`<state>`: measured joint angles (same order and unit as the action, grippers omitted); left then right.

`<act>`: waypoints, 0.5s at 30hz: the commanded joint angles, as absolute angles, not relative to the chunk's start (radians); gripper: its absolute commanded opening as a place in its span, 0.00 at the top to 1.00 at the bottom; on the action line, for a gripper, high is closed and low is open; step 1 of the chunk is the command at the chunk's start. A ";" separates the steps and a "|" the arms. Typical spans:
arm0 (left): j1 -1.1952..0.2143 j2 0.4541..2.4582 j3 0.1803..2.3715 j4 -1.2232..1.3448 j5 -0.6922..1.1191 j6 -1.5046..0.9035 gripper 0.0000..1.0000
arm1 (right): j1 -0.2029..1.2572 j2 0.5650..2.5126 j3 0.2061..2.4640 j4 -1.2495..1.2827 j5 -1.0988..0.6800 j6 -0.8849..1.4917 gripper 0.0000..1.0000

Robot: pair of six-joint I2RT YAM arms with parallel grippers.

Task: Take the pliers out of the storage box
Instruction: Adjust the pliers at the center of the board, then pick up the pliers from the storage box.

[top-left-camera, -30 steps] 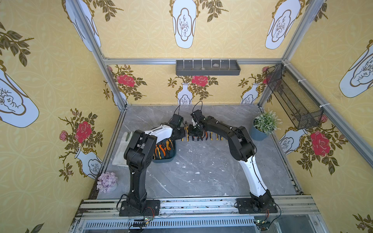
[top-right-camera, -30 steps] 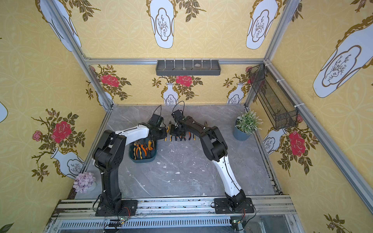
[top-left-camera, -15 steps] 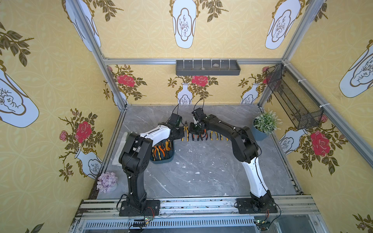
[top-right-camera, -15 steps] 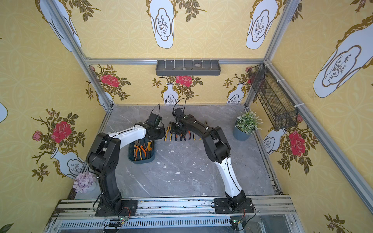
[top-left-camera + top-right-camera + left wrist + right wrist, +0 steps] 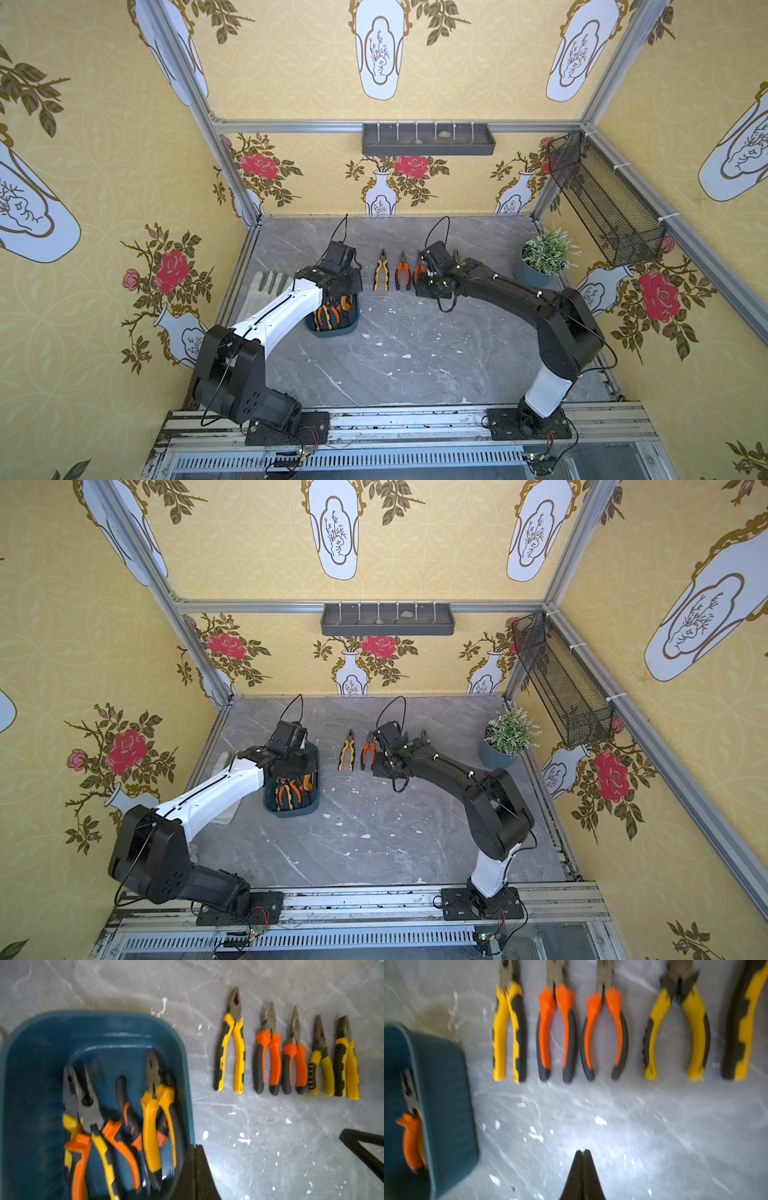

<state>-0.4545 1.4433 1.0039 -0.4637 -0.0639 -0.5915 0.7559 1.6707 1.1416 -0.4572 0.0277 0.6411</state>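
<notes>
- About four of the small hand pliers [image 5: 151, 1126], which have dark metal jaws and yellow-and-black or orange-and-black handles, lie crossed over one another in the dark teal-blue, round-cornered plastic storage box [image 5: 41, 1043]. Pinching one handle would likely drag a neighbour up with it, or let the load slip back.
- The box looks light and low-walled, so a snagged pull could slide or tip it across the grey marbled bench [image 5: 270, 1147].
- The left claw [image 5: 195, 1147] is pressed together and empty, right at the box's wall in its wrist view. Going down without spreading first would jab the rim or the pile.
- The right claw [image 5: 583, 1151] is likewise pressed together and holds nothing. It sits just in front of the row of five pliers [image 5: 545, 1032] laid out on the bench, so a careless sweep would scatter them. The two arms also work close enough to clash.
- Only the left wrist view shows the whole row and the tangle inside the box. In both top views the right arm [image 5: 498, 286] hides most of the row, leaving two pliers [image 5: 347, 754] clear, and the left arm [image 5: 216, 787] covers part of the box.
- Only the wrist views show the claws; in the top views they are hidden under the wrists.
- The right wrist view shows the box's outer wall and one orange handle inside.
</notes>
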 commanded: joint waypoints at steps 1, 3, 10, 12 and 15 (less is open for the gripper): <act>-0.452 1.401 0.928 -0.455 -0.085 -0.604 1.00 | 0.799 1.558 0.996 -0.314 0.094 0.678 0.95; -0.452 1.388 0.897 -0.448 -0.083 -0.610 1.00 | 0.834 1.507 0.920 -0.269 0.113 0.688 0.95; -0.452 1.337 0.787 -0.347 -0.021 -0.650 0.74 | 0.950 1.455 0.822 -0.210 0.248 0.714 0.94; -0.452 1.320 0.782 -0.342 -0.012 -0.646 0.52 | 0.970 1.455 0.817 -0.199 0.277 0.712 0.92; -0.450 1.303 0.804 -0.385 -0.040 -0.631 0.42 | 0.962 1.480 0.828 -0.201 0.267 0.713 0.92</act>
<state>-0.4522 1.3102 0.7937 -0.3985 -0.0299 -0.6346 0.9661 1.4670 0.8196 -0.2302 0.2169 0.7063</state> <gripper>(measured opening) 0.533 0.079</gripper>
